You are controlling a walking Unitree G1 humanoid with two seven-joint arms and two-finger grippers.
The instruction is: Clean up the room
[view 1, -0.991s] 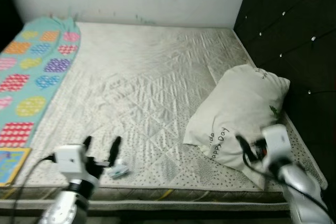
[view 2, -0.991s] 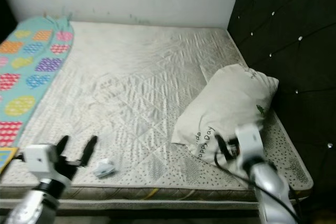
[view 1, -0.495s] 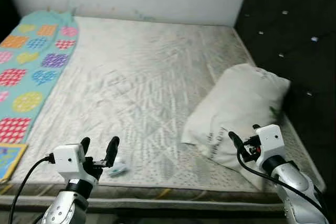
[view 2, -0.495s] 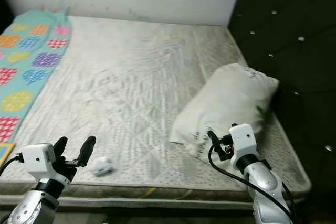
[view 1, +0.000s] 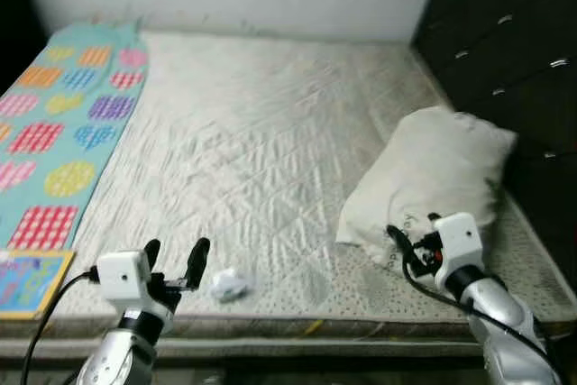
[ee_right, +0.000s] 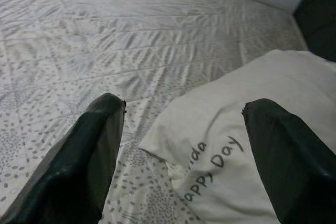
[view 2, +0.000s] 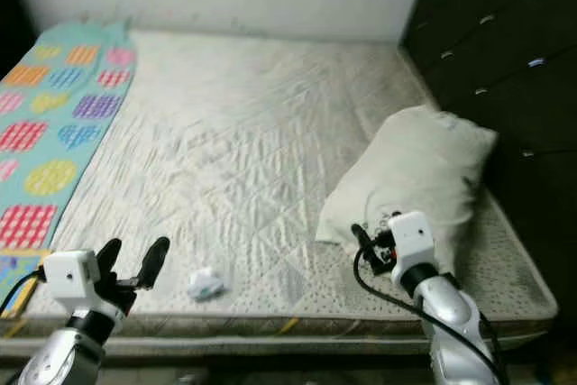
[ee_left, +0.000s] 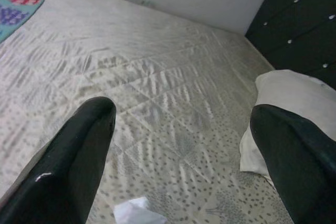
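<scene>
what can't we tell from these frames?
- Small crumpled white object near the mattress's front edge: too small and blurred in the eye views, cut by the frame edge in the left wrist view; identity unclear.
- Cream pillow with grey lettering: the text is partly hidden by a fold.
- Colourful square item beside the teal patterned blanket: cut off by the left eye view's edge.

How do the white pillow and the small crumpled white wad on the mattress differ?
The white printed pillow is large and plump beside the dark headboard; the crumpled white wad is tiny, near the mattress's front edge. The pillow bears lettering; the wad looks plain. Both rest on the quilted mattress.
</scene>
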